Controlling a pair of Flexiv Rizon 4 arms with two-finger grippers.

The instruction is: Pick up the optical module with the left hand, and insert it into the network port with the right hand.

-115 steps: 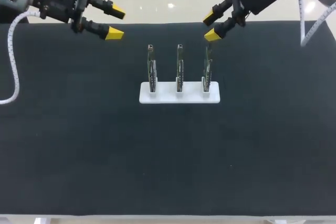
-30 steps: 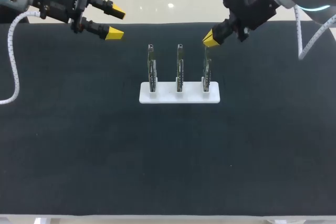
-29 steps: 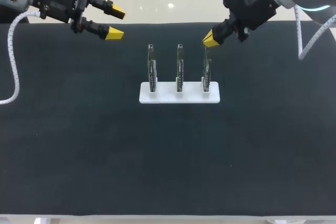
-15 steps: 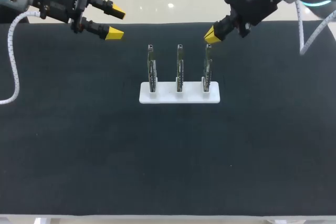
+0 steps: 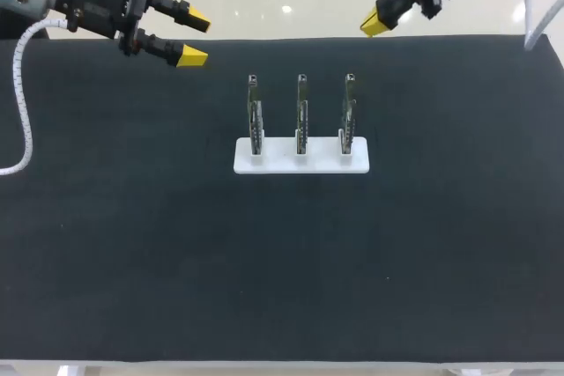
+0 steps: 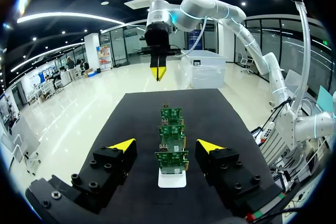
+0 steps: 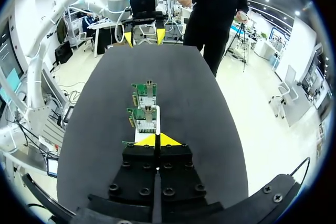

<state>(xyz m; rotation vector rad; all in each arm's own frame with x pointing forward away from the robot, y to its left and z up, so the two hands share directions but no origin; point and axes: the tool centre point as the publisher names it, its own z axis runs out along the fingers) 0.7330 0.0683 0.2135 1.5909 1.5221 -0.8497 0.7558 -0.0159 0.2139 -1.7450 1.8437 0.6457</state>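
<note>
In the middle of the black mat [image 5: 282, 261], three green boards [image 5: 300, 121] stand upright side by side in a white holder [image 5: 301, 161]. Each has a small metal piece [image 5: 350, 79] at its top end. We see no module lying loose anywhere, so we judge those metal pieces to be the modules or their ports; which, we cannot tell.

The left gripper [image 5: 196, 37] hangs over the far left of the mat, fingers spread and empty, well apart from the boards. The right gripper [image 5: 377, 20] hangs above the far right edge, tips pressed together. From its own wrist a thin pale line shows between the tips, and we cannot tell whether that is something pinched or only the seam.

The risks, as we judge them:
- The boards stand close together, so spread fingers coming down on one could knock its neighbour or drag the holder.
- A small piece passed from one gripper to the other may twist or drop.
- Pushing it into a port on an upright board could tilt the board or slide the holder if we come in off line.
</note>
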